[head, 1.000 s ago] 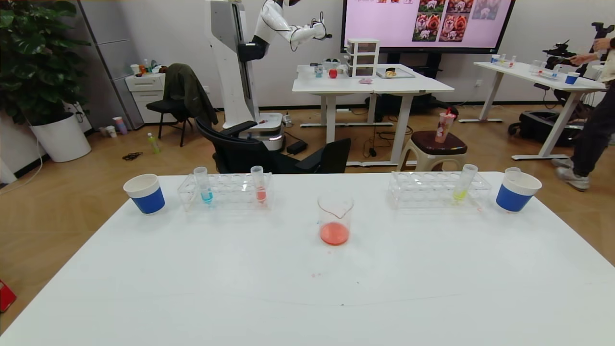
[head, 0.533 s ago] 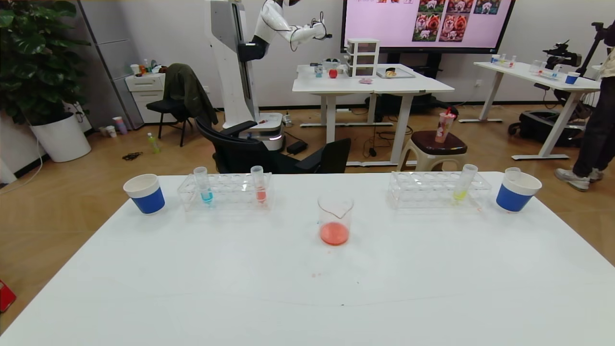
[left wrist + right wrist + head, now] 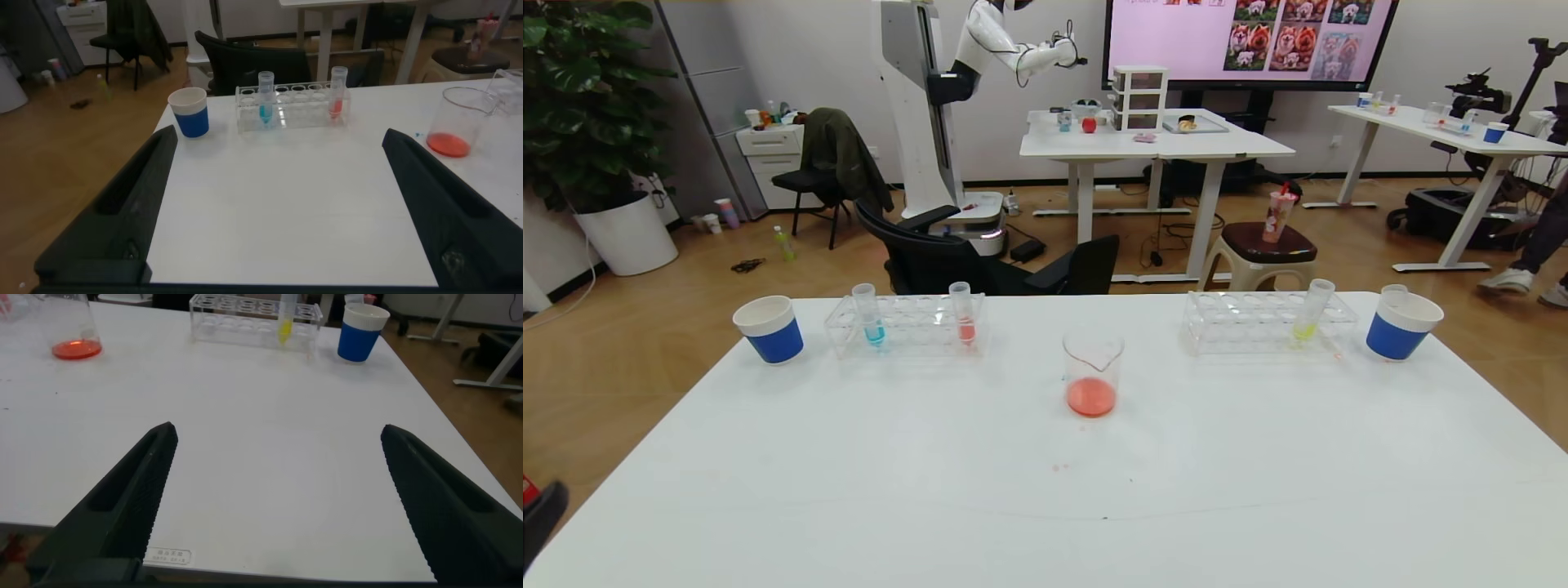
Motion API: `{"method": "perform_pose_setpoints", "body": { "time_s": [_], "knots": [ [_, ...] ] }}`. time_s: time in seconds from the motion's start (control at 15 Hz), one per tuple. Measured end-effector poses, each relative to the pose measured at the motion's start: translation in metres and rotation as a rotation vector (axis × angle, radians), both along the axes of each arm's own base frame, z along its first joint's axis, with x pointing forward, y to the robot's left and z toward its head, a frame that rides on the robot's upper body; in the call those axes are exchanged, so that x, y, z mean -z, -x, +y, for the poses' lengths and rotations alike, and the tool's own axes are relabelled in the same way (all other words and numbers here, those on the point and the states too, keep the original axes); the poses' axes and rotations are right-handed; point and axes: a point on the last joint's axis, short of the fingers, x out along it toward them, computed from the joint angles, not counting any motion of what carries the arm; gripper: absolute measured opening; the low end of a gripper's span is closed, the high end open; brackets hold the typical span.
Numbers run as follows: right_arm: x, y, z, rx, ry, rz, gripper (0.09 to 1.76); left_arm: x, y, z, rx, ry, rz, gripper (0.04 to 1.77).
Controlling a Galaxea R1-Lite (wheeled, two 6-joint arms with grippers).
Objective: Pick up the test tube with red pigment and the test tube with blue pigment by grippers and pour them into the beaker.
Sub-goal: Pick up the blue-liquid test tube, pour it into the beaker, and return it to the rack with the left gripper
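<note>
The test tube with blue pigment point(image 3: 873, 314) stands in the clear left rack point(image 3: 907, 325), also seen in the left wrist view point(image 3: 265, 98). A like tube with salmon-red liquid point(image 3: 964, 314) stands in the same rack point(image 3: 337, 91). No tube with deep red liquid shows. The beaker point(image 3: 1092, 371) stands mid-table with red-orange liquid in its bottom point(image 3: 458, 122) point(image 3: 73, 331). My left gripper point(image 3: 279, 137) is open and empty over the table's near left part; a dark bit of it point(image 3: 539, 518) shows at the head view's edge. My right gripper point(image 3: 278, 431) is open and empty over the near right part.
A blue-banded paper cup point(image 3: 769, 328) stands left of the left rack. The right rack point(image 3: 1267, 322) holds a yellow-green tube point(image 3: 1308, 314). Another cup point(image 3: 1401, 325) at the far right has a clear tube top point(image 3: 1394, 289) behind its rim. Chairs stand behind the table.
A dark part of my left gripper has come into the head view's bottom left corner. The person in the background is still partly in view at the right. The tubes and beaker have not moved.
</note>
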Motion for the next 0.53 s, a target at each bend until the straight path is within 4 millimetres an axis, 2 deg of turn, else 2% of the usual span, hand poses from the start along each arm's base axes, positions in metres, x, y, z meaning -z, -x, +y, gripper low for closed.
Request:
{"method": "perform_pose_setpoints", "body": {
  "time_s": [0.13, 0.27, 0.4, 0.53],
  "knots": [
    [0.000, 0.000, 0.000, 0.000, 0.000, 0.000, 1.74, -0.016, -0.043, 0.000, -0.002, 0.001, 0.017, 1.75],
    [0.000, 0.000, 0.000, 0.000, 0.000, 0.000, 1.74, -0.021, -0.094, -0.001, -0.007, 0.002, 0.031, 1.75],
    [0.000, 0.000, 0.000, 0.000, 0.000, 0.000, 1.74, -0.012, -0.143, 0.000, -0.012, 0.002, 0.054, 1.75],
    [0.000, 0.000, 0.000, 0.000, 0.000, 0.000, 1.74, 0.009, -0.187, 0.000, -0.016, 0.003, 0.085, 1.75]
  ]
}}
